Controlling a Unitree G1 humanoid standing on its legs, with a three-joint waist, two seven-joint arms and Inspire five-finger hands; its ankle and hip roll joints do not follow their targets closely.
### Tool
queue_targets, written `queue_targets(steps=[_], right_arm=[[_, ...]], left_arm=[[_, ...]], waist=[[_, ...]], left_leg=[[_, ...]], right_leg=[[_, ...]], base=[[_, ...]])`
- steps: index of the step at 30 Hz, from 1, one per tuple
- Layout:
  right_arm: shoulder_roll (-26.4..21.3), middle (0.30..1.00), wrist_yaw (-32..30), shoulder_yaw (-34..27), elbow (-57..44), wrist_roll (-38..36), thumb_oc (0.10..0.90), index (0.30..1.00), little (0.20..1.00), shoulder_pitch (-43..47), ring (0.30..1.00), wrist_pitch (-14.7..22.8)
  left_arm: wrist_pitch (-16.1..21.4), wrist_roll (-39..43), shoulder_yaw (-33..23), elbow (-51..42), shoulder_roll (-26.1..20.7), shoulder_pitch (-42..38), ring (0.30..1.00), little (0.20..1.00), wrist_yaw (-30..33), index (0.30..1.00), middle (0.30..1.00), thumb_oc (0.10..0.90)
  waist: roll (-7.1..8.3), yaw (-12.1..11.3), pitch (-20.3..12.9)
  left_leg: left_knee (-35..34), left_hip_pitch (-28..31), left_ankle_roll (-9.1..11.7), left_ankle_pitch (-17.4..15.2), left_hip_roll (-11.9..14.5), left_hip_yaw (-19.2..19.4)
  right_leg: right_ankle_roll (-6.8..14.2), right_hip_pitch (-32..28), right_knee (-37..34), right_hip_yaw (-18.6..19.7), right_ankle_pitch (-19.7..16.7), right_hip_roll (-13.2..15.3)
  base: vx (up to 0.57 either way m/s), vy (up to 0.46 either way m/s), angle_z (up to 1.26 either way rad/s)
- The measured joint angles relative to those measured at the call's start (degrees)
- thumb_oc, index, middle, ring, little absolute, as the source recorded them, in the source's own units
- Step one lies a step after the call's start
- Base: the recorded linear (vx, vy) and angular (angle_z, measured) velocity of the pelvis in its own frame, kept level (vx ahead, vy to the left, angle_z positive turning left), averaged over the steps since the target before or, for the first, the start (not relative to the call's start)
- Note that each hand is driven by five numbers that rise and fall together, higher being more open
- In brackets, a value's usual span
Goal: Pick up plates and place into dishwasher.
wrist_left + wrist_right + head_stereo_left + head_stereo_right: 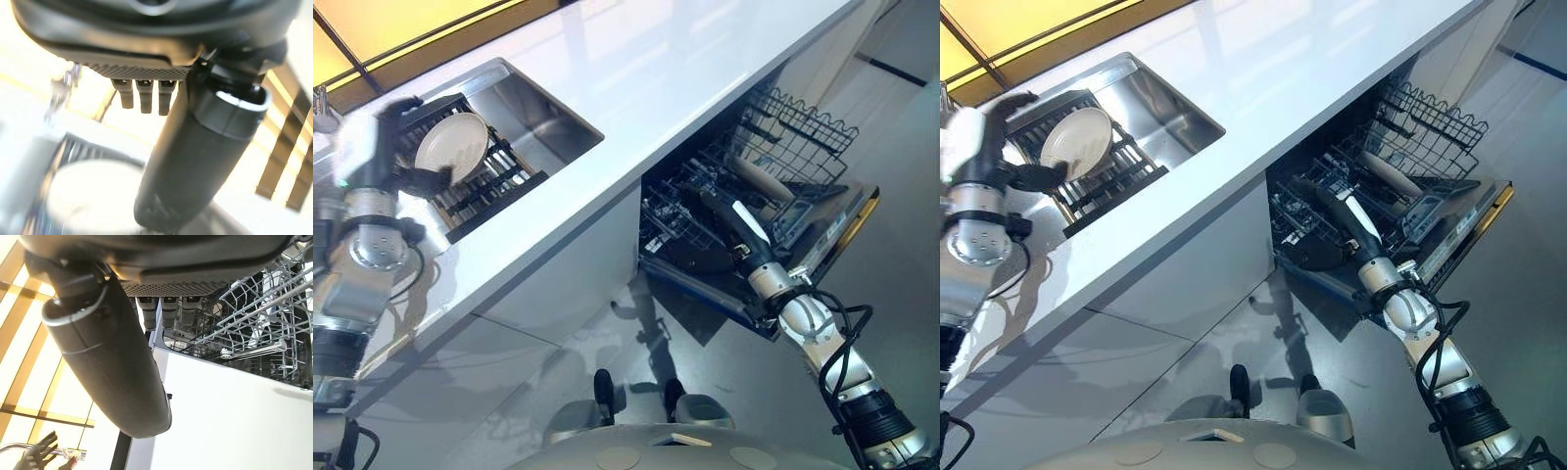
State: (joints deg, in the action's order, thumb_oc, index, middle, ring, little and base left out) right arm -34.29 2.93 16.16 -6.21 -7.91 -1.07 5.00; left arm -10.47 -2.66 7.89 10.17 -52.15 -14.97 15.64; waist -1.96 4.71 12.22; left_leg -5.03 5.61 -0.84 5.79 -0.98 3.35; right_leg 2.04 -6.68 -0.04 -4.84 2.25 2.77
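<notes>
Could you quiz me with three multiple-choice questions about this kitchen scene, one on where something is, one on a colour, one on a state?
1. Where is the plate?
A. In the rack in the sink
B. On the floor
C. In the dishwasher

2. What colour is the plate?
A. Red
B. White
C. Black

3. How is the dishwasher right now?
A. Shut
B. Door down, wire racks in sight
C. Covered with a cloth

Answers:
1. A: the plate leans in the dark rack set in the steel sink, at the left hand.
2. B: it shows plain white against the dark rack.
3. B: the door hangs open below the counter, racks showing, and the right hand is held above them.
</notes>
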Motion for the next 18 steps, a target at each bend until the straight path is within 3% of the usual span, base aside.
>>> queue_targets(steps=[2,12,18], right_arm=[[0.33,0.900,0.06,2.27,1.17,0.02,0.800,0.900,0.900,0.21,0.900,-0.13],[0.86,0.900,-0.16,5.82,6.26,0.10,0.800,0.900,0.900,-0.45,0.900,-1.63],[-0.19,0.900,-0.14,6.84,6.26,0.06,0.800,0.900,0.900,-0.79,0.900,-1.59]], left_arm=[[-1.04,0.49,3.54,2.82,0.44,-1.69,0.900,0.900,-1.13,0.900,0.900,0.800],[-5.78,0.36,6.09,12.85,2.03,-7.68,0.900,0.900,-0.69,0.900,0.900,0.800],[-7.46,-0.27,7.90,22.30,2.48,-8.94,0.900,0.900,5.05,0.900,0.900,0.800]], waist=[[0.00,0.46,-0.03],[-1.35,3.24,-0.65],[-1.89,5.15,-0.57]], left_leg=[[0.00,-0.01,0.00,0.00,0.04,0.93],[0.00,-0.28,0.02,-0.05,0.30,3.00],[-0.01,-1.37,0.04,-0.06,0.96,4.96]], right_leg=[[-0.01,0.39,0.20,1.01,-0.01,-0.12],[0.02,2.72,2.05,3.06,0.00,-0.28],[0.25,5.44,3.35,5.08,0.16,-0.67]], base=[[0.03,-0.020,-0.21],[0.02,-0.001,-0.13],[0.01,-0.002,-0.17]])
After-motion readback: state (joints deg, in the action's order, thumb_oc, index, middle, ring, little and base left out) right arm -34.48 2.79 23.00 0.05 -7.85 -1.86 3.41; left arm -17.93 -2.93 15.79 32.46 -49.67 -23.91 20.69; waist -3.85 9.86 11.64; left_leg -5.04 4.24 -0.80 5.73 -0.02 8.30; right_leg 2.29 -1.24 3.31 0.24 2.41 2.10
